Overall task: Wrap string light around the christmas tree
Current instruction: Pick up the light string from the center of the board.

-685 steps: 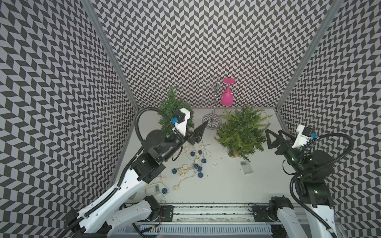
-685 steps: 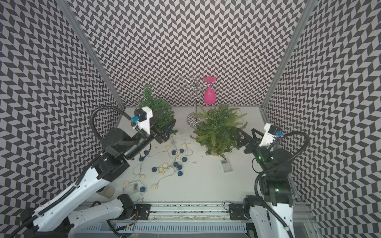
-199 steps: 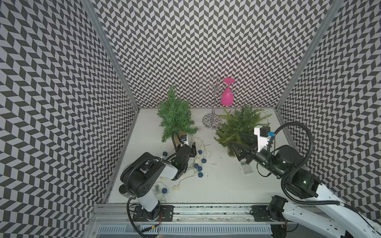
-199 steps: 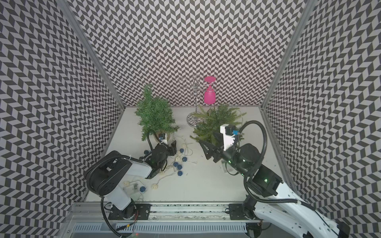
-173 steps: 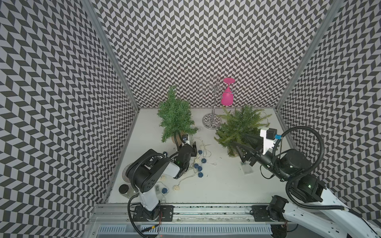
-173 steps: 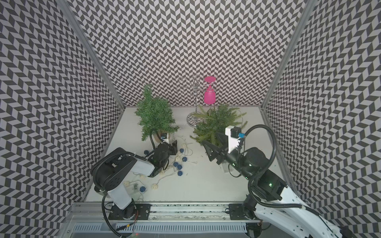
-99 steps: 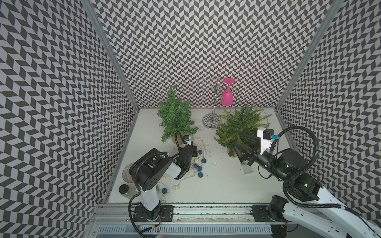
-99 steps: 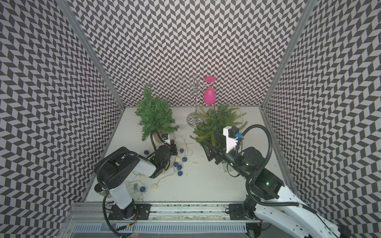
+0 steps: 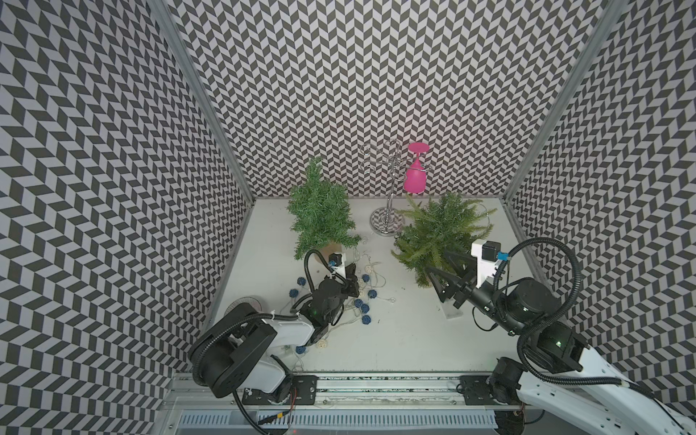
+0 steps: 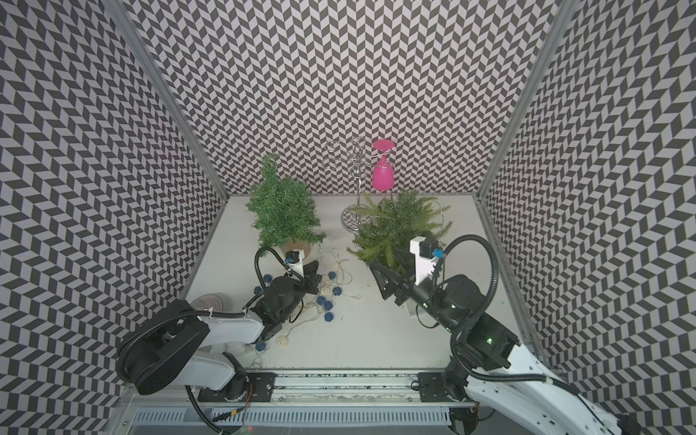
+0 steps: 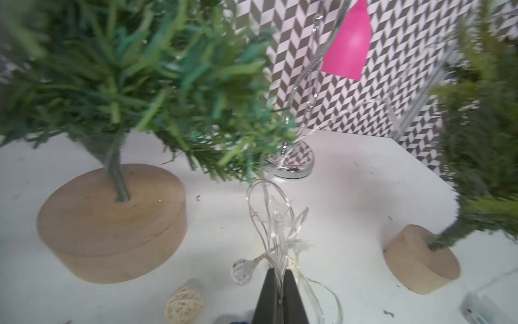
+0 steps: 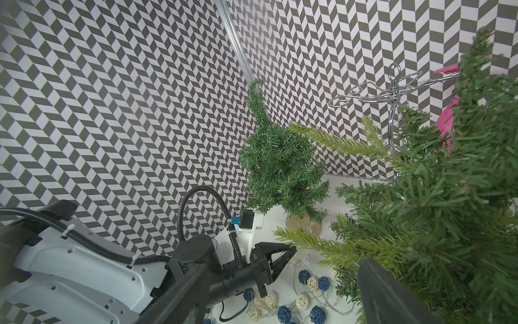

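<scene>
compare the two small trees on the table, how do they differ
The darker tree is narrow and conical with a bent tip; the lighter tree spreads wide with long fronds. The darker tree's needles are deep green, the lighter tree's yellow-green. Both have round wooden bases.

White desk (image 9: 395, 339) carries a dark tree (image 9: 320, 211) on a round wooden base; a paler tree (image 9: 437, 229) on a smaller base; a chrome stand (image 9: 386, 226) between them at the back; blue and cream balls (image 9: 363, 309) in a loose tangle before the dark tree; a clear light string (image 11: 277, 224) beside that base; a small white box (image 9: 450, 312) near the paler tree.
</scene>
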`<state>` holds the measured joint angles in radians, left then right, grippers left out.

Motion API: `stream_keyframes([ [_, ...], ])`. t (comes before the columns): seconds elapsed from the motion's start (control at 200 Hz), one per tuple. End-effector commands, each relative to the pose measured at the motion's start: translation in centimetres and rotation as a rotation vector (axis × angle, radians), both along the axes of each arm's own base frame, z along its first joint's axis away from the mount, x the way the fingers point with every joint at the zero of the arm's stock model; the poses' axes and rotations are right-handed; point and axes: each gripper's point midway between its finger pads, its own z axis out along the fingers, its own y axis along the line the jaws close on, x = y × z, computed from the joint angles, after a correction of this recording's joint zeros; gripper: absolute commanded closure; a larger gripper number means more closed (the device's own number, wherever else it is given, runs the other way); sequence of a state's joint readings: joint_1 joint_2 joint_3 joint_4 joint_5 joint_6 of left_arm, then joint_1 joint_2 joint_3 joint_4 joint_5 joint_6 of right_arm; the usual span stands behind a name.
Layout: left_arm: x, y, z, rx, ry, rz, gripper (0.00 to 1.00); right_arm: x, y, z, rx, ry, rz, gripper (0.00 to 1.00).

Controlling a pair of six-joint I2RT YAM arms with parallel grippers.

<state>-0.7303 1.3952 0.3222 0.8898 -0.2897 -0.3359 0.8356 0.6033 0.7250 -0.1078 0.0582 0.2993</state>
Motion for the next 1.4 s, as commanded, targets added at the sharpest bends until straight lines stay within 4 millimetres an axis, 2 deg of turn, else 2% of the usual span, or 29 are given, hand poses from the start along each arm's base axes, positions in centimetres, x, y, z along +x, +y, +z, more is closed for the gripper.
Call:
stream_keyframes([
  [0.0, -1.9, -2.1, 1.7, -0.011, -0.01, -0.098, 1.0, -0.4, 0.1, 0.8, 0.047, -0.043, 0.021, 0.14],
  [0.085, -2.6, -2.5, 2.7, -0.013, -0.031, -0.123, 1.0, -0.3, 0.3, 0.1, 0.028, -0.045, 0.021, 0.12],
  [0.16, -1.8, -2.0, 3.7, 0.003, -0.042, -0.09, 1.0, -0.2, 0.6, -0.5, 0.019, -0.05, 0.03, 0.12],
  [0.265, -0.6, -1.7, 7.2, -0.015, -0.084, -0.062, 1.0, -0.1, 1.0, -1.6, 0.006, -0.04, 0.041, 0.13],
  [0.355, 0.0, -2.4, 9.3, -0.009, -0.108, -0.073, 1.0, 0.0, 0.7, -2.0, 0.004, -0.033, 0.024, 0.13],
  [0.516, 1.1, -2.8, 11.3, 0.004, -0.115, -0.087, 1.0, -0.9, -0.6, -2.0, 0.047, -0.051, 0.009, 0.14],
  [0.636, -0.7, -4.6, 13.0, -0.027, -0.141, -0.207, 1.0, -1.3, -0.8, -2.6, 0.063, -0.058, 0.022, 0.14],
  [0.791, -3.6, -6.2, 12.4, -0.05, -0.123, -0.323, 1.0, -1.7, -0.2, -2.7, 0.054, -0.055, 0.064, 0.15],
  [0.921, -5.7, -5.7, 14.5, -0.076, -0.159, -0.36, 1.0, -1.6, -0.1, -3.2, 0.042, -0.034, 0.059, 0.11],
  [1.061, -8.8, -5.8, 17.0, -0.125, -0.204, -0.49, 1.0, -2.0, 1.9, -4.1, -0.024, -0.003, 0.132, 0.08],
  [1.212, -9.9, -6.5, 17.7, -0.11, -0.213, -0.569, 1.0, -3.9, 3.7, -4.4, -0.059, 0.016, 0.244, 0.1],
  [1.397, -11.8, -6.9, 19.1, -0.127, -0.251, -0.666, 1.0, -2.8, 4.7, -6.8, -0.123, 0.079, 0.18, 0.11],
])
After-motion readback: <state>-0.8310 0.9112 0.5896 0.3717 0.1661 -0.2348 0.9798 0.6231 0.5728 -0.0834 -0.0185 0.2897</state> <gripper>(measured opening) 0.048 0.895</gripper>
